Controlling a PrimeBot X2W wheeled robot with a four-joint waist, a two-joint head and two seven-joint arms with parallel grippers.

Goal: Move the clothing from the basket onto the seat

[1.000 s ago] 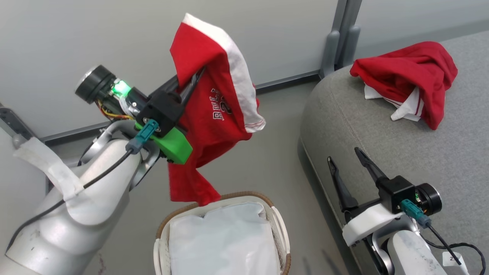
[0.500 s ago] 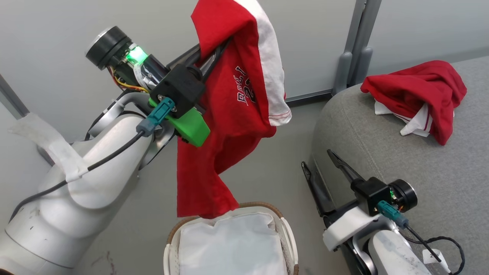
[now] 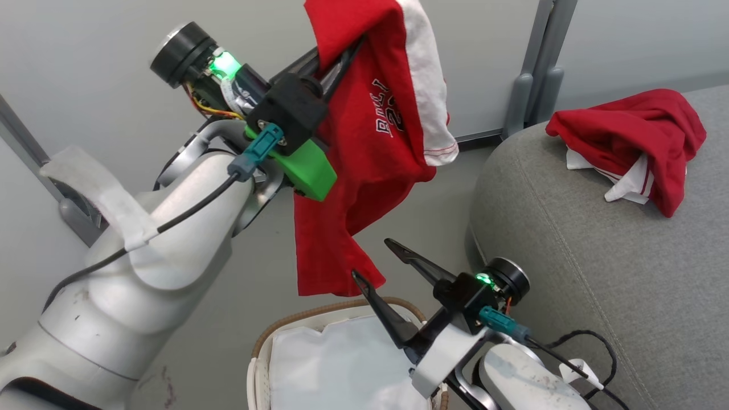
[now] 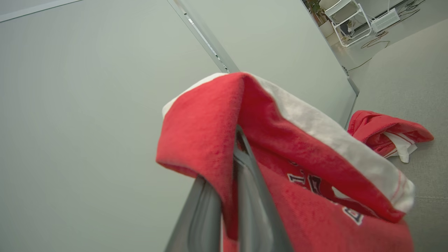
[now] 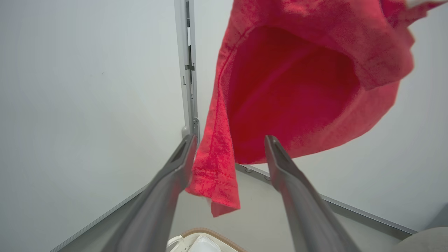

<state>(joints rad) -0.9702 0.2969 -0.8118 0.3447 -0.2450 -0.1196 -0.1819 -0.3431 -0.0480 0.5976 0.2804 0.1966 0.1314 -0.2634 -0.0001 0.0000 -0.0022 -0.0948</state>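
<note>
Half done, by the look of it. Clamped tight in left gripper point(image 3: 342, 54) at 12 o'clock: lettered red garment point(image 3: 364, 171), hanging free, hem above basket point(image 3: 296, 322) at 6 o'clock, not touching it. Spread wide and empty at 5 o'clock: right gripper point(image 3: 370, 257), just right of that hem. Already lying on seat point(image 3: 569, 239) at 2 o'clock: other red garment point(image 3: 626, 136). Nothing red seen on white liner point(image 3: 330, 370). Left to do: carry held garment over to seat, release.

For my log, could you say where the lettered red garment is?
The garment hangs upper centre in the head view from the left claw, above the basket, left of the seat.
</note>
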